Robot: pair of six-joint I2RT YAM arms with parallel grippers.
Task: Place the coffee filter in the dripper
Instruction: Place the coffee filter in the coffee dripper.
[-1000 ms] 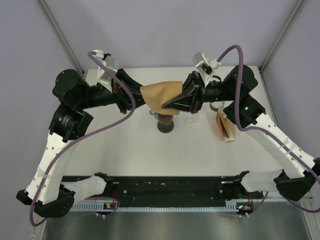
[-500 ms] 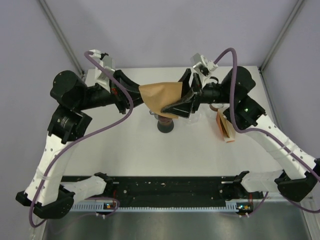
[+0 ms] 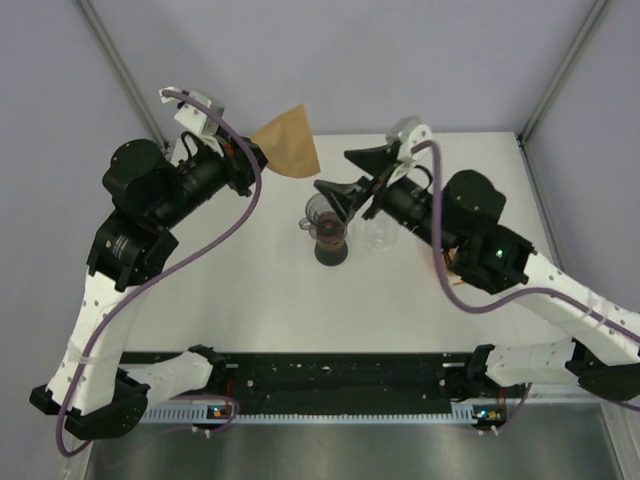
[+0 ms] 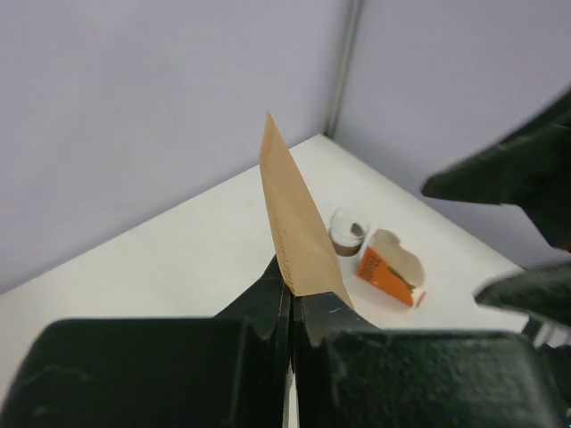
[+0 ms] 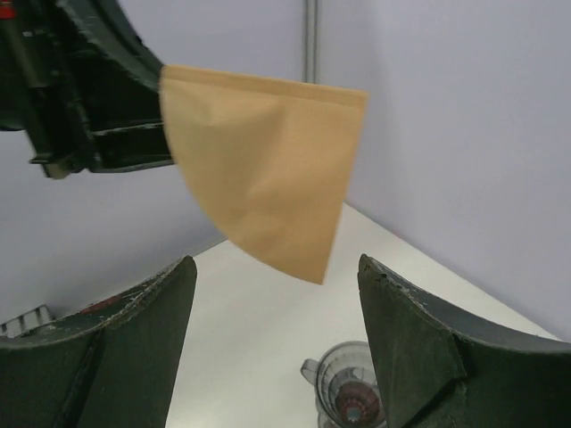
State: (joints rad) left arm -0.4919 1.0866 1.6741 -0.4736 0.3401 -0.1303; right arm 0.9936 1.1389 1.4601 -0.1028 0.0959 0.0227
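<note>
Left gripper (image 3: 256,157) pressed together, pinching the flat tan paper coffee filter (image 3: 288,148) by one corner; right gripper (image 3: 351,174) spread wide, holding nothing. Filter hangs in the air over the far-left part of the white table (image 3: 250,290), near the back wall, well apart from the clear cone-shaped plastic dripper (image 3: 322,213). Dripper stands upright on a dark round base (image 3: 332,252) near the table's middle; seen from the right wrist, its cone shows only a dark reddish part at the bottom. Just right of it stands a small clear glass vessel (image 3: 381,236), contents not discernible. An open orange-and-white cardboard box (image 4: 387,267) lies on the right side of the table with its flap up, interior too small to read; a small brown-and-white round cup (image 4: 346,234) sits just beside it. Right gripper's two dark fingers hang above the dripper, to the right of the filter, with a gap of air between them and the paper. Table surface around the dripper base is bare on the left and near sides. Filter is fan-shaped: straight top edge, a crimped seam along one side, curved lower edge tapering to a point, faint creases across the face, both layers lying closed together.
</note>
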